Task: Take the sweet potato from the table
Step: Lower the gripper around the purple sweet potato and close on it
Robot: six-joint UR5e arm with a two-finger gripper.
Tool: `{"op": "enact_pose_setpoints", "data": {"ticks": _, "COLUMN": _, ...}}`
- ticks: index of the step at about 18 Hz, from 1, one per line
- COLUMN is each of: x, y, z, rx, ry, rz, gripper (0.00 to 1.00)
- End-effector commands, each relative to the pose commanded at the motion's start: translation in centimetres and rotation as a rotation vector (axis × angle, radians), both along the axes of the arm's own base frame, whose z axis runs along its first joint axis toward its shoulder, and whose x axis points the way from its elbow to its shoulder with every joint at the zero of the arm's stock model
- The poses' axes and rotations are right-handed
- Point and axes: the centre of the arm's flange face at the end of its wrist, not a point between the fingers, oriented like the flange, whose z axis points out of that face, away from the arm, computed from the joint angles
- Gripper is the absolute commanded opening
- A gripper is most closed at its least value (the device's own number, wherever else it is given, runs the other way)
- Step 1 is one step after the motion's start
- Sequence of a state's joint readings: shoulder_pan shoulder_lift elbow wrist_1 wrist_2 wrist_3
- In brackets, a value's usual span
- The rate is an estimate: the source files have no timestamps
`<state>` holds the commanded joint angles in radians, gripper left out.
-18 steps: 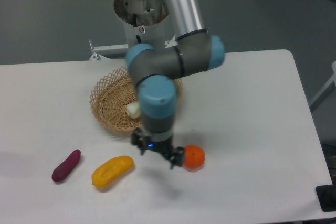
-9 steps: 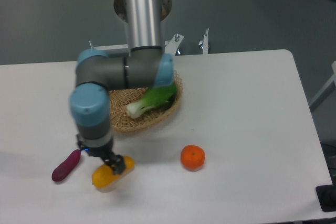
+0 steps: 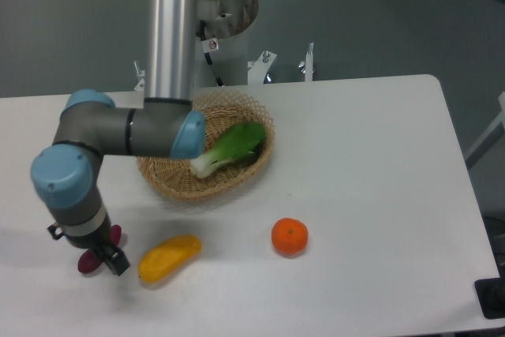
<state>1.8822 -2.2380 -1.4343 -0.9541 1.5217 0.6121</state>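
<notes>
A robot arm's gripper (image 3: 101, 254) sits low at the front left of the white table (image 3: 379, 163), directly over the dark purple sweet potato (image 3: 88, 261). The fingers show below the wrist, and they are spread wide open. Half a second ago the gripper stood further right, above the yellow vegetable (image 3: 169, 256); that vegetable now lies uncovered just right of the gripper. Only the sweet potato's ends show, poking out beneath the gripper.
</notes>
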Motion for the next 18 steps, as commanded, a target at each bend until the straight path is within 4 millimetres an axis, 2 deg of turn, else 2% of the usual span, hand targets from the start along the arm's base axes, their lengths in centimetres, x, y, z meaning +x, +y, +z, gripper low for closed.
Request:
{"op": "enact_pose_setpoints", "data": {"ticks": 3, "x": 0.5, "y": 0.1, "z": -1.5, "rx": -0.021, "ry": -0.007, "rz": 0.014, "gripper": 1.0}}
{"op": "enact_pose_setpoints", "data": {"ticks": 11, "x": 1.9, "y": 0.3, "z": -2.8, "rx": -0.04, "ry": -0.017, "rz": 0.064, "gripper": 1.0}}
{"op": "enact_pose_setpoints", "data": {"ticks": 12, "x": 1.9, "y": 0.4, "z": -3.0, "rx": -0.041, "ry": -0.017, "rz": 0.061, "gripper": 0.95}}
{"op": "enact_pose_setpoints", "data": {"ticks": 15, "x": 2.0, "y": 0.4, "z": -3.0, "rx": -0.043, "ry": -0.021, "rz": 0.067, "gripper": 0.38}}
{"op": "enact_pose_setpoints", "data": {"ticks": 17, "x": 2.0, "y": 0.4, "z": -2.6, "rx": -0.037, "ry": -0.021, "rz": 0.067, "gripper": 0.09}}
{"op": "enact_pose_setpoints", "data": {"ticks": 18, "x": 2.0, "y": 0.4, "z": -2.1, "rx": -0.03, "ry": -0.02, "rz": 0.068, "gripper": 0.01}}
